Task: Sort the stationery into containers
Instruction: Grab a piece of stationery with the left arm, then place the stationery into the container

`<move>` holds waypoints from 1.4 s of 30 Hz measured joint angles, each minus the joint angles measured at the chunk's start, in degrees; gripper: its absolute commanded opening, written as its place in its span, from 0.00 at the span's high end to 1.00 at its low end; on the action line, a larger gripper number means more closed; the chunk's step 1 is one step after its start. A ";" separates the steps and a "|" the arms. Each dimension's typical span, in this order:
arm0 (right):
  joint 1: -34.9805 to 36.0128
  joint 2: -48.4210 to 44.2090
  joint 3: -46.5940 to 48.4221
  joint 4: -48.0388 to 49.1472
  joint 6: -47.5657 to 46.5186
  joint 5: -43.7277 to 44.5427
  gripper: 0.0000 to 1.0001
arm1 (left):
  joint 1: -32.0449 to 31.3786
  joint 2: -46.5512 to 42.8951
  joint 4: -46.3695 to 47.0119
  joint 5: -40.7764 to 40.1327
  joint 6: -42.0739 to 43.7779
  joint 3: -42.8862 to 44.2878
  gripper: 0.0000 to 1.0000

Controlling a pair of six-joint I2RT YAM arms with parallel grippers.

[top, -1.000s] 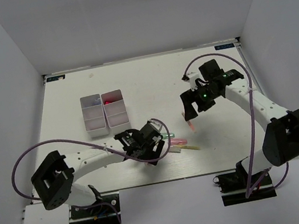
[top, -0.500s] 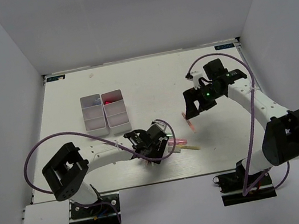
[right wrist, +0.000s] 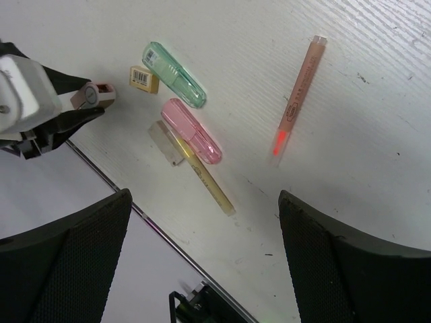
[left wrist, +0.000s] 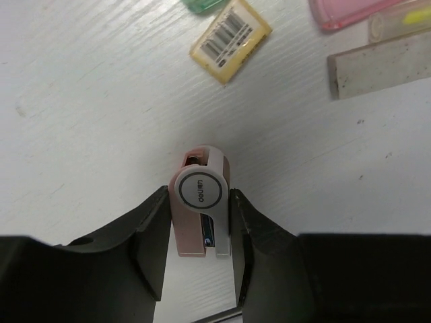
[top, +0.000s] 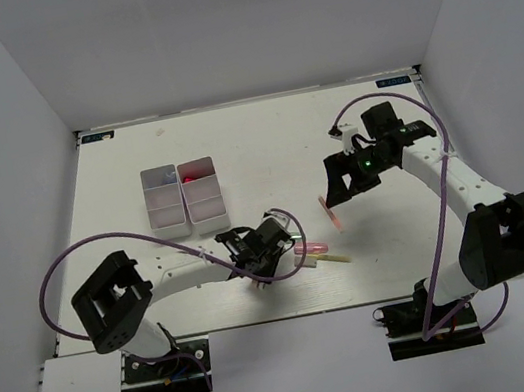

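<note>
In the left wrist view my left gripper [left wrist: 200, 196] is shut on a small pink and silver swivel piece [left wrist: 200, 187] with a white round disc, lying on the white table. From above, this gripper [top: 254, 247] sits low, just left of the stationery cluster. Beside it lie a yellow barcode eraser [right wrist: 144, 79], a green piece [right wrist: 174, 74], a pink piece [right wrist: 192, 130], a thin yellow pen [right wrist: 205, 178] and a clear strip [right wrist: 165, 142]. A thin pink pencil [right wrist: 300, 94] lies apart to the right. My right gripper [right wrist: 203, 196] hovers open above them, holding nothing. The containers [top: 184, 200] stand left of centre.
A red item [top: 193, 176] lies in the back right compartment of the white bins. The table's near edge [right wrist: 135, 205] runs close to the stationery cluster. Purple cables loop off both arms. Grey walls close in the table on three sides.
My left gripper's jaws have closed in from wide open onto the pink swivel piece, and the left arm's elbow has swung right. The right arm has barely shifted.
</note>
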 measured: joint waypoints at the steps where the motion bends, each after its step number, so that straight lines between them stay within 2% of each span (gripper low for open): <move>1: -0.07 -0.02 -0.17 0.02 0.00 -0.02 0.10 | 0.11 -0.68 -0.66 -0.44 0.02 0.02 0.90; 4: -0.22 -0.02 -0.59 0.00 0.00 -0.20 0.11 | 1.36 -5.70 -3.85 -2.56 0.44 0.50 0.91; 6: -0.28 0.00 -0.59 0.07 0.02 -0.48 0.13 | 4.59 -10.36 -6.05 -4.00 0.70 2.01 0.91; 8: -0.31 0.00 -0.59 0.04 -0.02 -0.72 0.21 | 10.84 -14.45 -8.28 -5.57 0.96 5.16 0.93; 11: -0.39 -0.02 -0.59 0.07 -0.07 -1.31 0.32 | 22.62 -17.00 -12.26 -8.61 0.22 12.46 1.00; 14: -0.46 -0.02 -0.61 0.07 0.02 -1.73 0.35 | 32.44 -16.55 -17.11 -12.28 -2.56 19.87 1.00; 18: -0.68 -0.02 -0.61 0.07 0.07 -2.01 0.35 | 39.58 -16.15 -22.97 -14.01 -10.19 22.84 1.00; 24: -0.76 0.00 -0.76 0.07 0.07 -2.43 0.35 | 45.59 -10.86 -34.53 -13.44 -27.36 27.52 0.99; 30: -0.79 0.00 -1.44 0.09 0.09 -3.06 0.35 | 48.11 -10.60 -35.08 -10.71 -39.30 25.75 0.99; 35: -0.87 -0.02 -1.46 0.09 0.09 -3.52 0.35 | 49.07 -9.53 -32.57 -8.70 -44.11 25.29 0.99; 42: -1.53 -0.04 -1.46 0.09 0.09 -4.52 0.35 | 49.18 -4.90 -27.96 -8.57 -46.25 25.62 0.95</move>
